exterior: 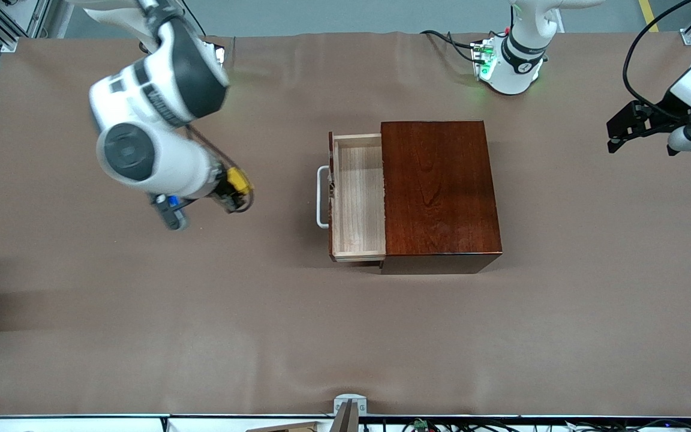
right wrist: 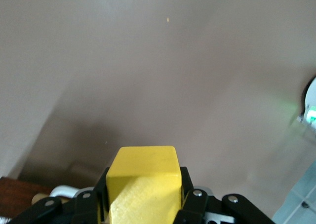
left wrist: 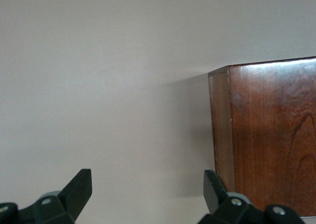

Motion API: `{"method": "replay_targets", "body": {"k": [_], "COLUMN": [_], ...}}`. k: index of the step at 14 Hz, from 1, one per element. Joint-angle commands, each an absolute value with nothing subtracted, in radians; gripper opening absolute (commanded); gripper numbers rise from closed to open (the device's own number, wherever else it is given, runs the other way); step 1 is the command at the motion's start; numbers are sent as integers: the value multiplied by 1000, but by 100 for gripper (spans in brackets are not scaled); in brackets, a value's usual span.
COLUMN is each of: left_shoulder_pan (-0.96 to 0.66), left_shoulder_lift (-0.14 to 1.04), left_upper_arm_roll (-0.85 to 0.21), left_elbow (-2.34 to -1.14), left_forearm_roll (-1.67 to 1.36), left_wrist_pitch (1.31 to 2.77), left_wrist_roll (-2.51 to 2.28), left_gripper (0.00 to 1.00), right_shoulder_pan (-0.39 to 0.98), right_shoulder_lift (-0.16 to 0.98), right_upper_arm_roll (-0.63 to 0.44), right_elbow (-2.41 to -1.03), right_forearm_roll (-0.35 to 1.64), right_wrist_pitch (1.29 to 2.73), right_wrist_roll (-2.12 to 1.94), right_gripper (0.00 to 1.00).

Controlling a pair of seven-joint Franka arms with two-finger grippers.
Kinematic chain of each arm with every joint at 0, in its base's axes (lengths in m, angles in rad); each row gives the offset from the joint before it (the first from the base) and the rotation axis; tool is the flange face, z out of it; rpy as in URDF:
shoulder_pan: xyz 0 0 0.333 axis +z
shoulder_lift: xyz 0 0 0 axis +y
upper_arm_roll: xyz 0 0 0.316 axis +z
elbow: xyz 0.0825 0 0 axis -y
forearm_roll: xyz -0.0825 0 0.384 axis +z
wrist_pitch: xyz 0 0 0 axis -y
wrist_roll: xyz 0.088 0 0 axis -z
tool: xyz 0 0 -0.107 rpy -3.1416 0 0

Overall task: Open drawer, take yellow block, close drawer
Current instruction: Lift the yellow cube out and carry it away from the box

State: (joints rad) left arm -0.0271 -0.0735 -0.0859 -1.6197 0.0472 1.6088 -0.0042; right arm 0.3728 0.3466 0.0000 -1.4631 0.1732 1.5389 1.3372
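The drawer (exterior: 357, 198) stands pulled out of the reddish-brown wooden box (exterior: 438, 192) toward the right arm's end, its white loop handle (exterior: 321, 197) showing; the part of the light-wood tray that shows holds nothing. My right gripper (exterior: 236, 191) is shut on the yellow block (exterior: 239, 180) and holds it up over the bare cloth beside the drawer's front. In the right wrist view the block (right wrist: 143, 184) sits between the two black fingers (right wrist: 185, 184). My left gripper (exterior: 618, 129) is open and waits in the air at the left arm's end; its wrist view shows the box's side (left wrist: 266, 135).
The brown cloth (exterior: 201, 312) covers the whole table. The left arm's base (exterior: 510, 66) stands at the table's edge farthest from the front camera, close to the box. A small mount (exterior: 348, 408) sits at the table's nearest edge.
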Motion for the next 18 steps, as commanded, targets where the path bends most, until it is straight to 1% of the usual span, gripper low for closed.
{"method": "replay_targets", "body": {"k": [1, 5, 6, 8, 10, 13, 14, 18], "left_shoulder_pan": [-25, -31, -31, -32, -52, -142, -179, -319], "left_shoulder_lift": [-48, -12, -6, -5, 12, 64, 90, 233], "left_upper_arm_roll": [-89, -92, -100, -106, -109, -121, -123, -123], "left_elbow": [-1612, -1614, -1614, -1612, -1609, -1583, -1574, -1473], "left_forearm_roll": [46, 48, 48, 48, 48, 48, 48, 46], "left_wrist_pitch": [1628, 1673, 1678, 1683, 1690, 1694, 1694, 1695], "left_wrist_roll": [6, -2, -2, -5, -53, -237, -295, -567], "left_gripper": [100, 100, 100, 100, 100, 100, 100, 100], "right_shoulder_pan": [292, 142, 123, 107, 75, 45, 44, 44], "right_shoulder_lift": [293, 278, 278, 275, 253, 216, 213, 218], "right_upper_arm_roll": [15, 15, 14, 0, -20, -75, -87, -149], "right_elbow": [-1534, -1586, -1607, -1643, -1719, -1862, -1897, -1994], "right_forearm_roll": [183, 179, 170, 73, 63, 61, 61, 14], "right_wrist_pitch": [1545, 1548, 1548, 1560, 1624, 1770, 1814, 1949], "right_wrist_roll": [1176, 915, 843, 729, 622, 407, 356, 218], "right_gripper": [0, 0, 0, 0, 0, 0, 0, 0]}}
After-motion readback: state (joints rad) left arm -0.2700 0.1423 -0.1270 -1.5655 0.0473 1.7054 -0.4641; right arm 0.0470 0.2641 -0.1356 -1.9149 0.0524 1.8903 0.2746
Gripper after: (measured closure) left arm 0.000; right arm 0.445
